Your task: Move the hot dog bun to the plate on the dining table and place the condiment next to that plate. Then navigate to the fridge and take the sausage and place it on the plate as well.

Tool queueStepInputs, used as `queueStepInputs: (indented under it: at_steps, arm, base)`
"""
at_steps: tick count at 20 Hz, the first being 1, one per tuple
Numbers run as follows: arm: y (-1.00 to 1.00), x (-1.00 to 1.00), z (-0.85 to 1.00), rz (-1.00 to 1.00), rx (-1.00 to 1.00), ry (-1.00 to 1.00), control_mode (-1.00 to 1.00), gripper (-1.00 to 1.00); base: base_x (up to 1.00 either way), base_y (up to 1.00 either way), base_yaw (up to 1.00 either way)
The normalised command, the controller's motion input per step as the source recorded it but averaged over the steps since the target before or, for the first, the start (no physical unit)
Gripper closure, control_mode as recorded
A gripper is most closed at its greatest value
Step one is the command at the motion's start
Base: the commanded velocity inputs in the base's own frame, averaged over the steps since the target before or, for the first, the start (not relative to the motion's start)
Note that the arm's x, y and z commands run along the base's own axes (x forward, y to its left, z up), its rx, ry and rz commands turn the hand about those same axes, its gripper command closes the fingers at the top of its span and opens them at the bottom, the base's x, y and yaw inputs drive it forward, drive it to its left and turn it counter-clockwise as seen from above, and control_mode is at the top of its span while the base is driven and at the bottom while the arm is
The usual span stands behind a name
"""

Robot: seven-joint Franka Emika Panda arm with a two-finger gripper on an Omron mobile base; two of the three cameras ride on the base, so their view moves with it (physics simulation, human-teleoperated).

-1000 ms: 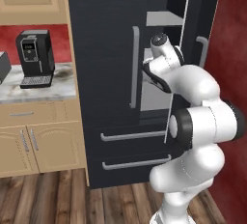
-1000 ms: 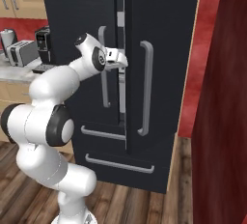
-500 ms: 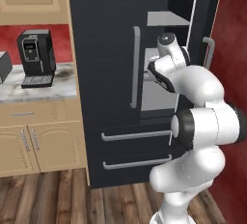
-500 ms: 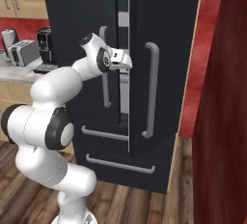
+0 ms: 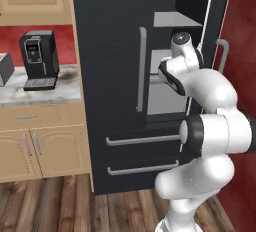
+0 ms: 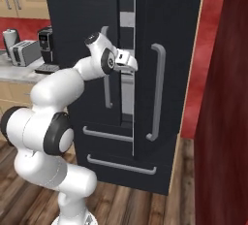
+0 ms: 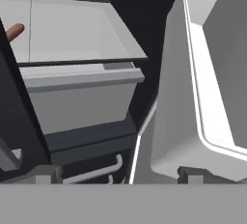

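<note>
you can see the sausage [image 7: 14,31] at the far left on the fridge [image 5: 115,76] shelf. it looks soft, light and round, so grab its middle. the gripper [image 7: 116,175] has its tips apart with nothing between them.

Perhaps sausage [image 7: 14,31] on fridge shelf [image 7: 72,30]

Flat, even rendered light fills the kitchen, with no hard cast shadows. Soft highlights sheen the white arm [image 5: 215,96]. The black fridge [image 5: 110,76] stays matte, free of glare, its interior shelves [image 7: 72,30] pale and evenly lit. All views look slightly soft and low-resolution, edges mildly jagged.
</note>
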Motion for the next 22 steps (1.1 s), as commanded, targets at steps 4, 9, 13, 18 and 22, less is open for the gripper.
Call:
queueStepInputs:
  at_steps: [4,9,13,18,22]
  arm:
    - [-1.00,-0.21,-0.14,0.00,0.03,-0.13,-1.00,-1.00]
    - [-1.00,-0.19,-0.20,0.00,0.01,-0.14,-1.00,-1.00]
    - [-1.00,-0.08,-0.24,-0.01,0.00,-0.08,-1.00,-1.00]
    - [-1.00,0.00,-0.17,-0.05,0.00,-0.03,-1.00,-1.00]
    - [-1.00,0.00,-0.12,-0.06,0.00,-0.02,-1.00,-1.00]
  base:
    - [0.00,0.00,0.00]
    - [0.00,0.00,0.00]
    - [0.00,0.00,0.00]
    - [0.00,0.00,0.00]
    - [0.00,0.00,0.00]
